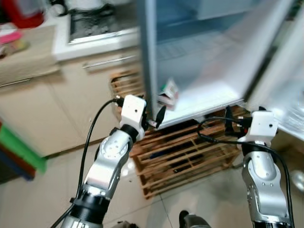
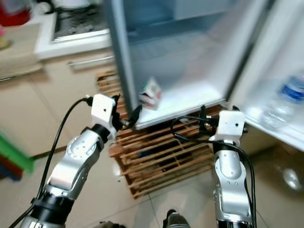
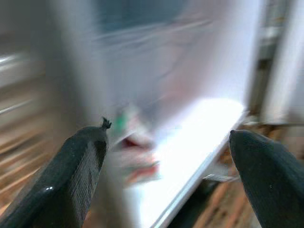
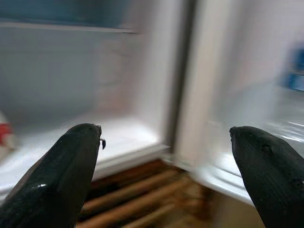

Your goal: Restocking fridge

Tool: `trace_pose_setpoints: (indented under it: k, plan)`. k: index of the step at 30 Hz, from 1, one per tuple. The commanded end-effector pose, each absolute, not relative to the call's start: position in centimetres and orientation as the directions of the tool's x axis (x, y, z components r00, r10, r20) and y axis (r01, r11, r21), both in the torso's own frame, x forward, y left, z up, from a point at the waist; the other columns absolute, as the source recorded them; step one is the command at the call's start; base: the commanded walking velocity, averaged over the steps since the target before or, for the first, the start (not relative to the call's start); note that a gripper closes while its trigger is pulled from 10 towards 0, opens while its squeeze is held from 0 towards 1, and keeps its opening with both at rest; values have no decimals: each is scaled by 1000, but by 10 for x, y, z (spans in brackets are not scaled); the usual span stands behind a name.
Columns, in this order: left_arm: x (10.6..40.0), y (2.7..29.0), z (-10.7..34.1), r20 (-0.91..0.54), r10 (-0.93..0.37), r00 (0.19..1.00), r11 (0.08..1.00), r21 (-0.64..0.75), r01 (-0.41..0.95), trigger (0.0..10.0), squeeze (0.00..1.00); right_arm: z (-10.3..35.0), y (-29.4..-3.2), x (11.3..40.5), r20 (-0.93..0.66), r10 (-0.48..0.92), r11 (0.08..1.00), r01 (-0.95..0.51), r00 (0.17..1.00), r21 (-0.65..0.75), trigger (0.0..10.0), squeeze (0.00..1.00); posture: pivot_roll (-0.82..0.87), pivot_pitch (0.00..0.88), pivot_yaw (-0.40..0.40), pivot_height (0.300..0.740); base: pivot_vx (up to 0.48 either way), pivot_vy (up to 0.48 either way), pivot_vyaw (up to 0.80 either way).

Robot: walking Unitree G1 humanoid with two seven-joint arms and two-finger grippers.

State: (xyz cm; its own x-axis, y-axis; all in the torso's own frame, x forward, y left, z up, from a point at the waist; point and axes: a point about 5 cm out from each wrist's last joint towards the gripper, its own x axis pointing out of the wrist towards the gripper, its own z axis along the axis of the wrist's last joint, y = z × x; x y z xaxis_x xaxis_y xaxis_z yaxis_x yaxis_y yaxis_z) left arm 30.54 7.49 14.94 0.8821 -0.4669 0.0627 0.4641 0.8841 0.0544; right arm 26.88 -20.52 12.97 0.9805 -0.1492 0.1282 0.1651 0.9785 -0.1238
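The fridge stands open on a wooden pallet, its white interior blurred. A small carton, white with green and red print, sits tilted on the bottom shelf near the front left corner. A clear water bottle with a blue label rests in the door shelf.

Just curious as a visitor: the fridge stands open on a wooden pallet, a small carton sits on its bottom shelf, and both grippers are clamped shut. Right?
Nearly. Both the left gripper and right gripper are open and hold nothing, as each wrist view shows. The fridge does stand open on the pallet, with the carton on its bottom shelf.

Beige cabinets, wooden pallet, tiled floor
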Motion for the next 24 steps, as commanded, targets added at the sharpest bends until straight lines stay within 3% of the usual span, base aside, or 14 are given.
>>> trace_pose_setpoints:
  k: [1,14,18,24]
  plan:
    - [309,70,146,62,-484,873,875,27,484,10000,0,130,-207,273,136,-140,975,161,981,-156,10000,0,-179,17,86,740,0,0,-769]
    - [324,83,130,1,-421,907,906,-47,420,10000,0,127,-218,275,136,-187,965,208,973,-160,10000,0,-194,8,97,740,0,0,-769]
    - [328,88,127,-12,-383,924,923,-38,383,10000,0,122,-216,277,113,-180,971,195,977,-139,10000,0,-188,10,109,740,0,0,0]
    - [327,81,135,48,-433,900,901,-14,434,10000,0,122,-213,278,120,-175,971,191,977,-140,10000,0,-185,8,114,740,0,0,0]
